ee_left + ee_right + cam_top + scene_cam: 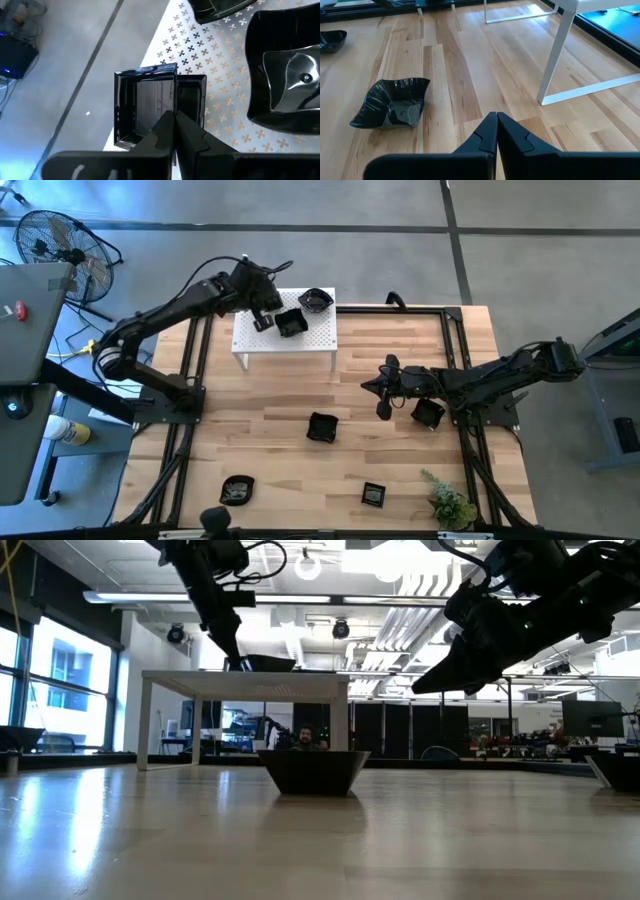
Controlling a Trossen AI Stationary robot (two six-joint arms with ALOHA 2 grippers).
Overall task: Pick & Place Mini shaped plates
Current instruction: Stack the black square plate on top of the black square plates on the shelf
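Left gripper (175,117) clenched on rim of square plate (150,107) at platform (320,340) edge, for placing; right gripper (496,120) clenched empty over table (270,410), near scalloped plate (392,102).

The left gripper (263,320) sits over the white perforated platform (318,340) beside two black plates (291,322). The right gripper (380,392) hovers above the wooden table (270,430), where four more plates lie scattered, near a small plant (450,502).
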